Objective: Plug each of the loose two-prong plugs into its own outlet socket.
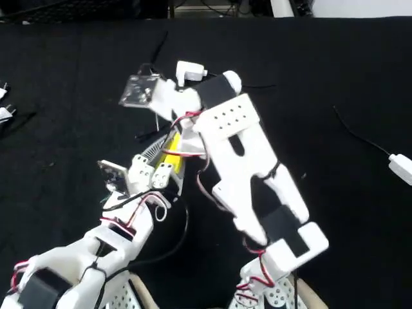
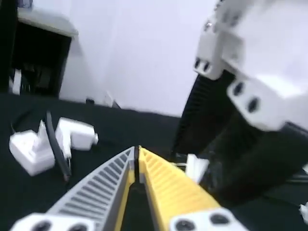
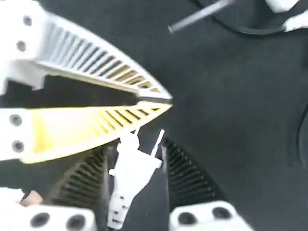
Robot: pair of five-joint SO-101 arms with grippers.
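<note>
Pinched between the black fingers [image 3: 185,173] of my right claw [image 3: 134,147], a white plug [image 3: 129,175] is sitting lengthwise, its two prongs pointing out past the fingertips. That claw is gripping it from both sides. Close beyond the prongs my left claw [image 2: 136,150] is hovering, its grey finger and yellow finger drawn together until the tips are meeting. I am making out nothing between them that I can name, and I cannot tell whether a prong is touching the yellow finger.

From above, both claws are coming together left of the middle of the black worktop [image 1: 335,77]. My right arm [image 1: 251,161] is lying across that spot and hiding the plug.

Past my left claw a white block [image 2: 30,151] and a second block [image 2: 76,134] are lying side by side on the worktop, with a black cable [image 2: 57,149] running between them. Whether they are sockets or plugs I cannot tell.

Near the right edge a small white lump [image 1: 400,167] is trailing a thin black lead [image 1: 362,138]. It is partly cut off and too small to identify. At the left edge some white bits [image 1: 5,112] are showing, also cut off and hard to make out.
</note>
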